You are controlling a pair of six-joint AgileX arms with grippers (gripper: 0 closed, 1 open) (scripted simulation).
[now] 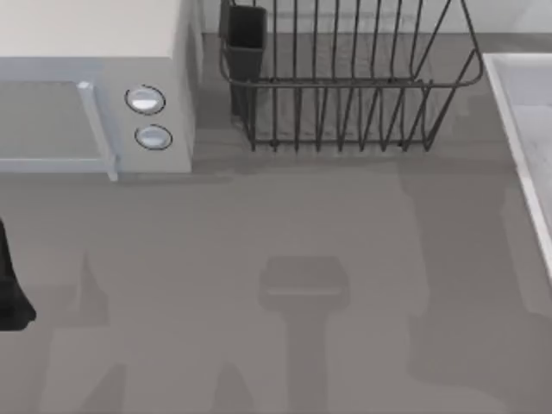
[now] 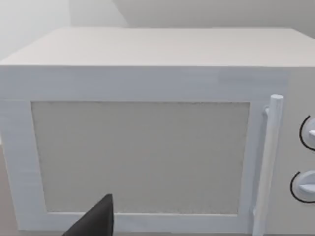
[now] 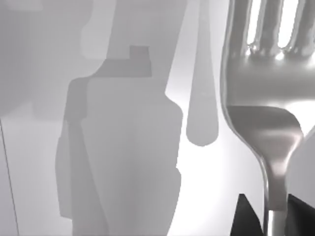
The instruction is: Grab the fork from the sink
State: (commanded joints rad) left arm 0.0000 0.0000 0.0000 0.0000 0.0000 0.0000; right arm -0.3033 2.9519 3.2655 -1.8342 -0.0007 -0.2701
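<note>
The shiny silver fork (image 3: 261,108) looms close in the right wrist view, tines away from the camera. Its narrow handle runs down between the two dark fingertips of my right gripper (image 3: 271,219), which is shut on it. The fork's shadow falls apart from it on the pale sink floor (image 3: 206,187), so the fork hangs clear of the bottom. In the top view the sink's whitish rim (image 1: 520,147) runs along the right edge of the table. My left gripper (image 1: 10,293) is parked at the far left edge, in front of the white appliance.
A white box appliance (image 1: 95,52) with two round knobs stands at the back left, and its door and handle (image 2: 268,162) face the left wrist camera. A dark wire dish rack (image 1: 345,78) stands at the back middle. Arm shadows cross the grey table (image 1: 302,285).
</note>
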